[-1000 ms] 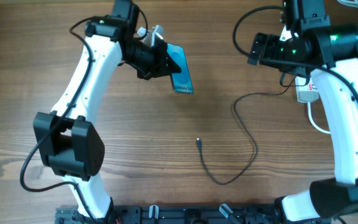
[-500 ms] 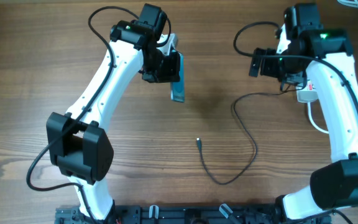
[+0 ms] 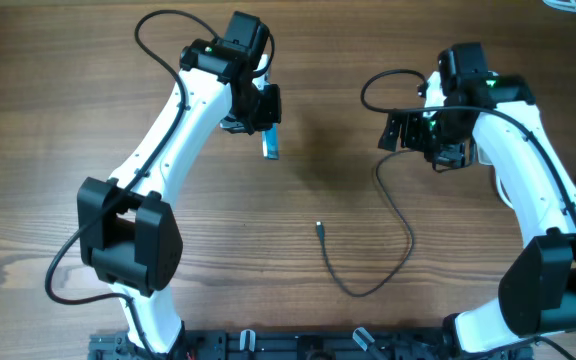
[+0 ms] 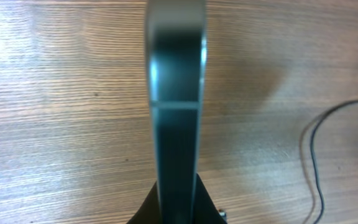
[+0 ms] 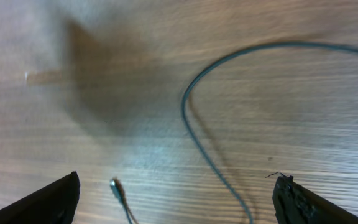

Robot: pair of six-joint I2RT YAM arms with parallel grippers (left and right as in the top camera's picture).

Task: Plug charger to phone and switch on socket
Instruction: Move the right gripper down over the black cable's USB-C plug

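The phone (image 3: 271,144) hangs above the wooden table (image 3: 48,150), toward its far left-of-centre part, pinched in my left gripper (image 3: 266,118), whose fingers are closed tight against its two flat faces. It is turned on edge, so from overhead only a thin cyan-blue sliver shows below the black fingers. My left wrist camera looks straight along that edge: a narrow dark teal band with rounded corners and a fine seam across it, and no screen visible. My left arm reaches up and inward from the near left corner, elbow bent and wrist turned down over the phone. Well apart from the phone, the charger cable (image 3: 409,243) lies loose on the wood, looping from near my right wrist down through a wide curve. It ends in the small connector tip (image 3: 320,229) near the table's middle, touching nothing. My right gripper (image 5: 176,183) hovers over the upper stretch of that cable with its jaws spread wide and nothing between them. My right arm arches in from the near right corner, with the forearm angled toward the centre.
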